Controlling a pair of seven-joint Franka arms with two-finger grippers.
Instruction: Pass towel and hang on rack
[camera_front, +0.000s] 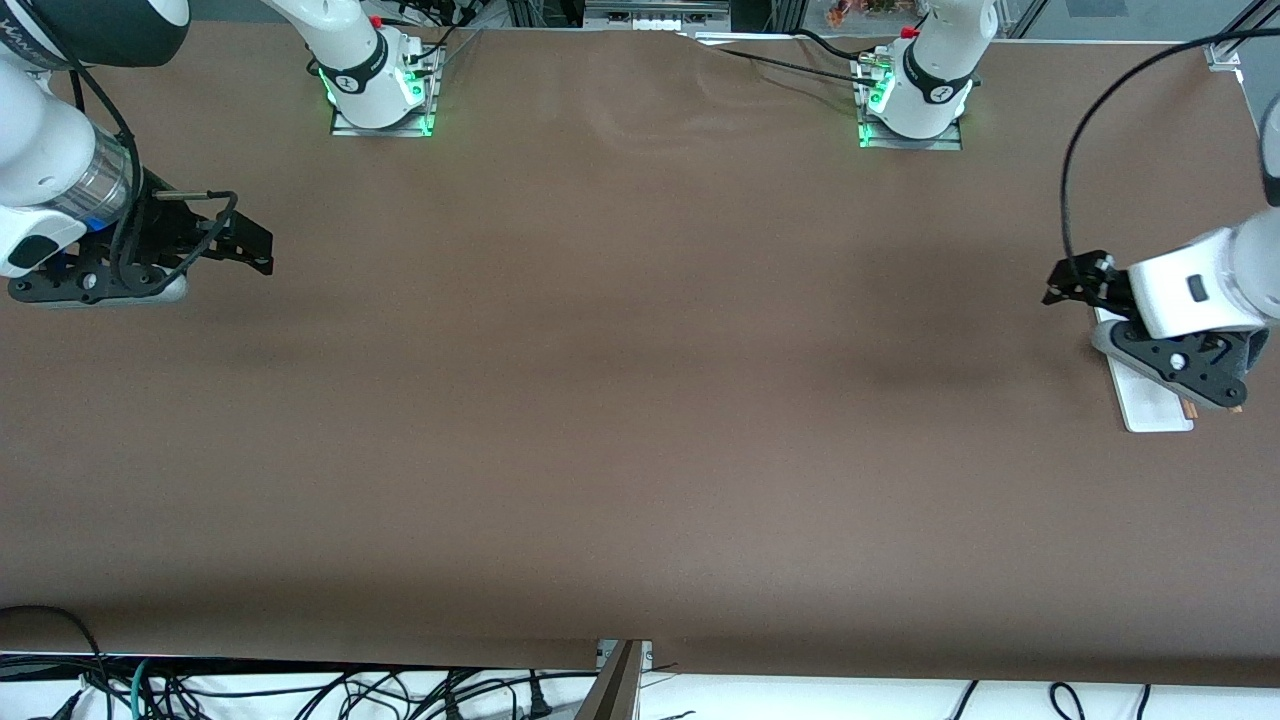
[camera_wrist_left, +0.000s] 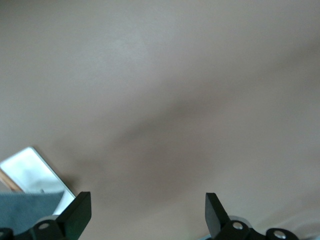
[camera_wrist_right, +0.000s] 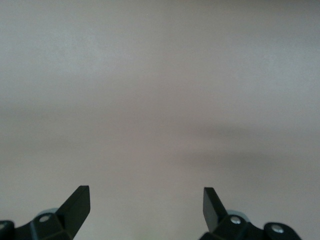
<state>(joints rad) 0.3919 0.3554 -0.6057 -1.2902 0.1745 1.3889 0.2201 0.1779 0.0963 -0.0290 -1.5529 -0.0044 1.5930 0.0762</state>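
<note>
Towel (camera_wrist_left: 27, 205), likely grey side up, drapes the rack (camera_front: 1150, 400) at frame's right edge, under the left gripper (camera_wrist_left: 145, 212), open and empty. Right gripper (camera_wrist_right: 145, 207) waits open, empty too.

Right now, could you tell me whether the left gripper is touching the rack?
Apart. In the left wrist view the left gripper has open, empty jaws over bare table, and the rack lies clear of them to one side.

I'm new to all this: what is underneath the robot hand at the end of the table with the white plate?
Under the left gripper stands the rack: its white base plate and a brown rod tip show. A dark grey patch, probably the towel, shows beside the plate in the left wrist view. The arm covers the rest.
</note>
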